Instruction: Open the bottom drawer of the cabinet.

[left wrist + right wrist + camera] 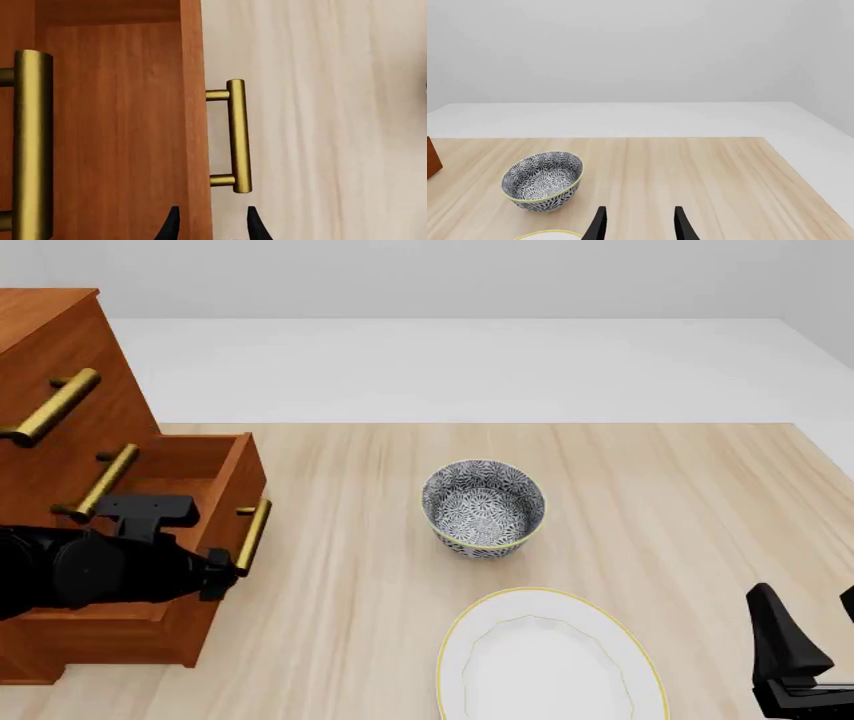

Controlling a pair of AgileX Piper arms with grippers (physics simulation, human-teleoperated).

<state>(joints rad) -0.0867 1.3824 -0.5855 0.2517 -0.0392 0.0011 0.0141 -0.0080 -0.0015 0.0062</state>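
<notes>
At the left edge of the pale wooden surface [641,490] stands the tall reddish-brown wooden cabinet [60,350]. Its bottom drawer [214,475], with a brass bar handle [252,536], stands pulled out. The left end effector [210,225] sits just short of that handle, fingers parted, gripping nothing. The right end effector [638,226] is open, well apart from the patterned bowl [485,508].

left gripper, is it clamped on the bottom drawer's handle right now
No, in the left wrist view the left gripper is open, short of the bottom drawer's brass handle.
</notes>
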